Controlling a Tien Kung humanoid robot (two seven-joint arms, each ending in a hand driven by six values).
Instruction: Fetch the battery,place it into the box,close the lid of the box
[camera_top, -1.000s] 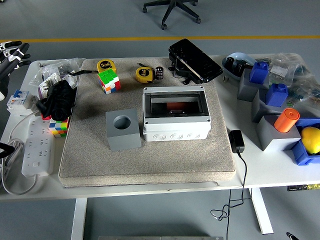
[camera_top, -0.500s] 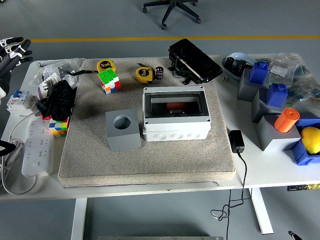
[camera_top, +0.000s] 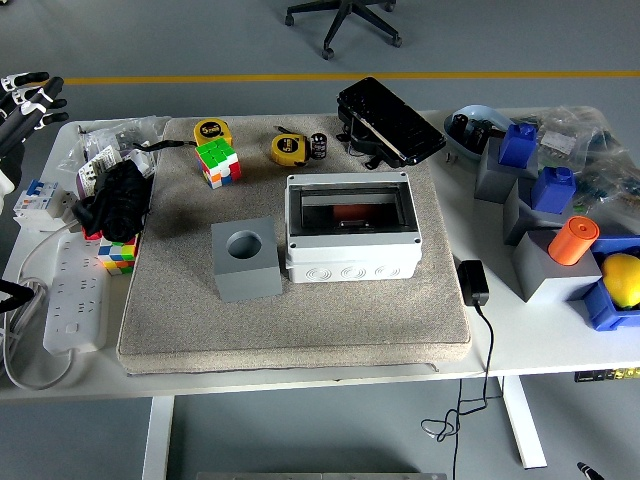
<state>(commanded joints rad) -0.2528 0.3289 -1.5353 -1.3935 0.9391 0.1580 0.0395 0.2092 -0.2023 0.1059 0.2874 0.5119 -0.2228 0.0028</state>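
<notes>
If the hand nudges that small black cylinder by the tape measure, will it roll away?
The battery seems to stand upright on the mat, so it would probably tip before rolling. The textured mat should slow it. It looks small and smooth, so possibly slippery.

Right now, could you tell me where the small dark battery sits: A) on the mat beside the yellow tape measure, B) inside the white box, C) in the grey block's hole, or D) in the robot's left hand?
A: the battery stands on the mat, right of the yellow tape measure, behind the white box.
</notes>
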